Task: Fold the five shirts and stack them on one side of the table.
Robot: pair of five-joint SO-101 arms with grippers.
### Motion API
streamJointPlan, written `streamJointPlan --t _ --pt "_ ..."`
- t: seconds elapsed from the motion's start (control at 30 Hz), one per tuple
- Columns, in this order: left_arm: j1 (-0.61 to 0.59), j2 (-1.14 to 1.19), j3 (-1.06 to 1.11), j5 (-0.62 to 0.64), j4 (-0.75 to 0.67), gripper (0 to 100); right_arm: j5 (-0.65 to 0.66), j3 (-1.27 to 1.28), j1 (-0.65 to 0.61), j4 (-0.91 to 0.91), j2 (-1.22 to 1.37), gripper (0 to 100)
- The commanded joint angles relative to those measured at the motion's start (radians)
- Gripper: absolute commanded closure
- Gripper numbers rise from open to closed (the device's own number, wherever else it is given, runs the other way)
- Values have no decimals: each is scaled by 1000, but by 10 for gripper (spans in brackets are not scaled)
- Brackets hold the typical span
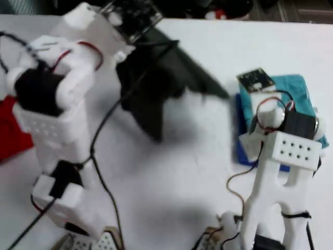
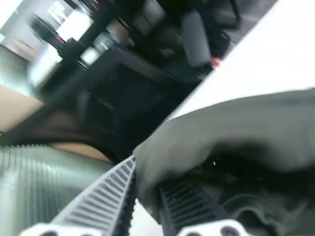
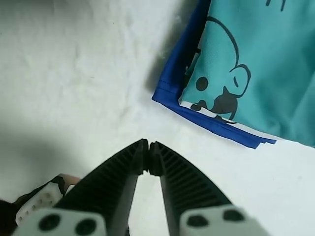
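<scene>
From above, the dark shirt (image 1: 156, 88) hangs lifted at 12 o'clock, and the teal shirt (image 1: 291, 86) lies on the blue shirt (image 1: 242, 151) at 3 o'clock. Left wrist: your left claw (image 2: 145, 189) clamps the dark shirt. Right wrist: your right claw (image 3: 148, 152) is pinched together over the tabletop (image 3: 74, 73).

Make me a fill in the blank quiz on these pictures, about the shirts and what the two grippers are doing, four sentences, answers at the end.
1. The dark shirt hangs lifted off the table, gripped by the ____ gripper.
2. The teal shirt lies on top of a ____ shirt.
3. The right gripper is ____, with nothing between its fingertips.
4. Near the left edge of the high view lies a ____ shirt.

Missing words: left; blue; shut; red.
</scene>
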Motion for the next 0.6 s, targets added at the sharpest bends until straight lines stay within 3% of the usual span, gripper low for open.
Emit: streamJointPlan --t 0.0,0.1,0.23,0.3,0.4,0.57 --pt "-50 -77 249 55 2 978 -8 -5 -1 4 -22 981" --pt "-102 -133 589 35 2 977 -8 -5 -1 4 -22 981" --pt "-176 -205 1059 -158 -5 976 -8 -5 -5 4 -22 981" --pt "-236 -225 1221 -198 -23 967 -8 -5 -8 4 -21 981" --pt "-384 -248 1323 -195 -77 897 -8 -5 -41 4 -15 981" --pt "-622 -259 1244 -195 -104 821 -6 -5 -182 4 -13 981"
